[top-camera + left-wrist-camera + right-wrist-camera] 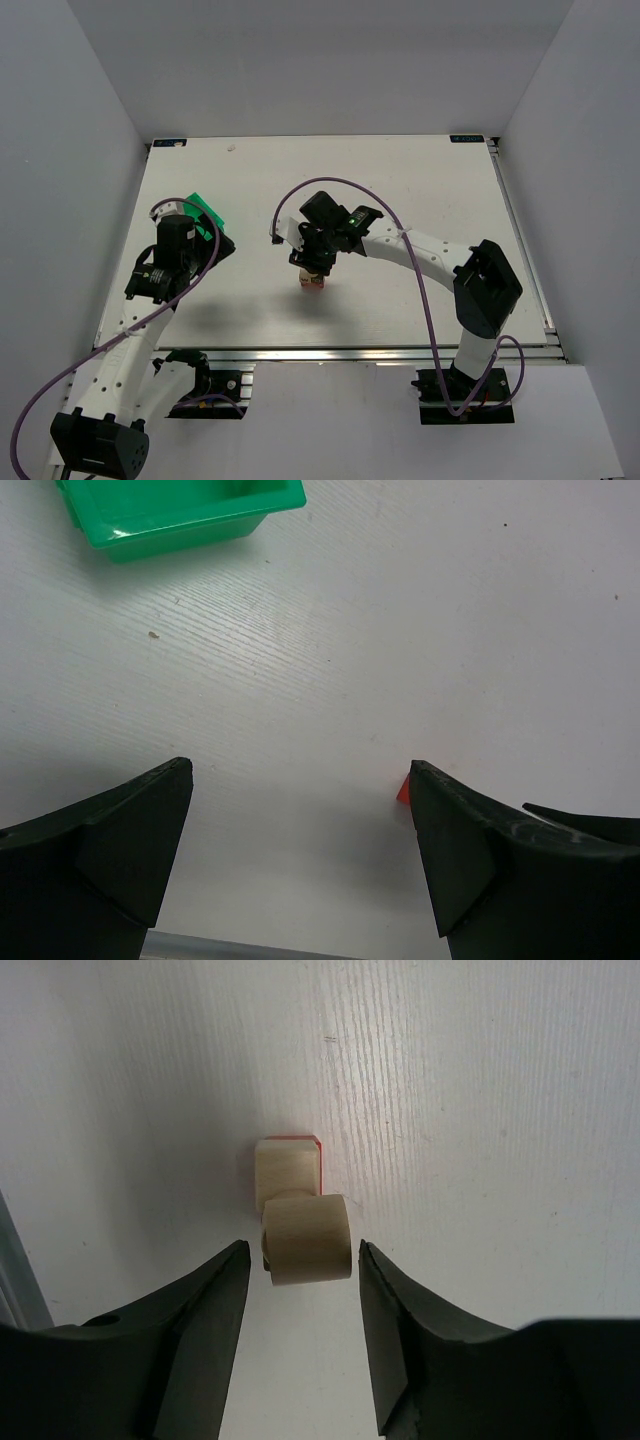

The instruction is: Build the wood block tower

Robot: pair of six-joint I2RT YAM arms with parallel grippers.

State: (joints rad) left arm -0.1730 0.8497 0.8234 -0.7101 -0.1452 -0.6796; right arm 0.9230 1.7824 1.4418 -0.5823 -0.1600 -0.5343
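Observation:
The wood block tower (313, 280) stands mid-table. Seen from above in the right wrist view, its top pale beige block (307, 1240) sits over another beige cube (285, 1168), with a red-orange base edge (318, 1160) showing below. My right gripper (303, 1255) straddles the top block, open, with a narrow gap on each side. In the top view the right gripper (318, 262) hangs right over the tower. My left gripper (300, 770) is wide open over bare table with nothing between its fingers. A red-orange corner (403, 788) peeks out beside its right finger.
A green plastic bin (205, 212) sits at the table's left, just beyond the left gripper (200, 250); its rim (190, 525) shows at the top left of the left wrist view. A purple cable loops over the right arm.

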